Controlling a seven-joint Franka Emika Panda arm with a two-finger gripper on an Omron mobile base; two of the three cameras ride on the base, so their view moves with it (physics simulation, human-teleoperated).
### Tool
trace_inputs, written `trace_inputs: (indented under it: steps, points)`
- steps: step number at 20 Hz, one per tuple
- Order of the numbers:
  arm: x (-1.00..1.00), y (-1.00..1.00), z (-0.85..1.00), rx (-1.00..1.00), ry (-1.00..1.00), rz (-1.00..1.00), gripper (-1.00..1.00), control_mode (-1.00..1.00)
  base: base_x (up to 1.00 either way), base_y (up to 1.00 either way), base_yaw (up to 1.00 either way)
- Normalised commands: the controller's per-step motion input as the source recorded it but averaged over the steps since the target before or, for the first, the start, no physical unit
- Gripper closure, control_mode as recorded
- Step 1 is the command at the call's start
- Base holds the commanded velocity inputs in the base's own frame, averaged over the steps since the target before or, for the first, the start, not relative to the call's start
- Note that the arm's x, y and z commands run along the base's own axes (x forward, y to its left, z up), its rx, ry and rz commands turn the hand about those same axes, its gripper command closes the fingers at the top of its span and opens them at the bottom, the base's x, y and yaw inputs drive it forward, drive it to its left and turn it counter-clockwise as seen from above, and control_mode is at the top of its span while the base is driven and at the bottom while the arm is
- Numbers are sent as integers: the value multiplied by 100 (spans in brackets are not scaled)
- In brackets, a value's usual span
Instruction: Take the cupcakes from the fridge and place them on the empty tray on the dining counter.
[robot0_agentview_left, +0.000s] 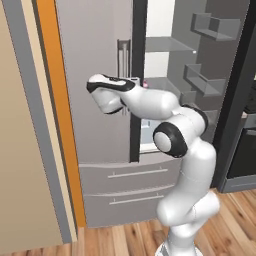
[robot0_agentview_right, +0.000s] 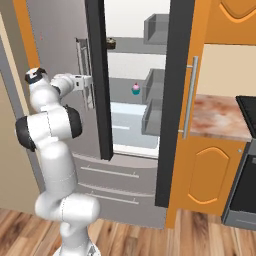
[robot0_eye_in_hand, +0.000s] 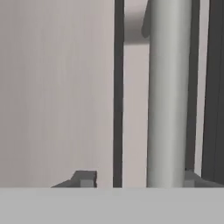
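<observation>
The grey steel fridge (robot0_agentview_left: 95, 100) has its left door closed and its right door swung open. Inside, the pink-frosted cupcake (robot0_agentview_right: 135, 89) stands on a middle shelf and the dark brown cupcake (robot0_agentview_right: 111, 43) on a higher shelf; the pink one also peeks out past the arm (robot0_agentview_left: 145, 85). My gripper (robot0_agentview_right: 89, 81) (robot0_agentview_left: 138, 79) is at the closed left door's vertical bar handle (robot0_eye_in_hand: 168, 87). The jaws are open, with the bar between the fingertips (robot0_eye_in_hand: 85, 178) and nearer to the right one. The empty tray and the dining counter are out of view.
The open right door (robot0_agentview_right: 172, 100) with its grey bins (robot0_agentview_left: 205, 80) stands edge-on to the right. Beyond it are orange cabinets (robot0_agentview_right: 210, 170), a marbled stone worktop (robot0_agentview_right: 220, 115) and a black oven (robot0_agentview_right: 247, 190). A tan wall panel (robot0_agentview_left: 25, 150) closes in the left. Drawers (robot0_agentview_left: 125, 185) sit below.
</observation>
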Motion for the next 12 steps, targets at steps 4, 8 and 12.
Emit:
trace_inputs:
  steps: [4,8,12]
  points:
    - [-100,100,-17,2,1,25,100,-100,0,0,0]
    - [-100,100,-19,1,0,23,100,-100,0,0,0]
    - [-100,100,-14,0,0,18,100,-100,0,0,0]
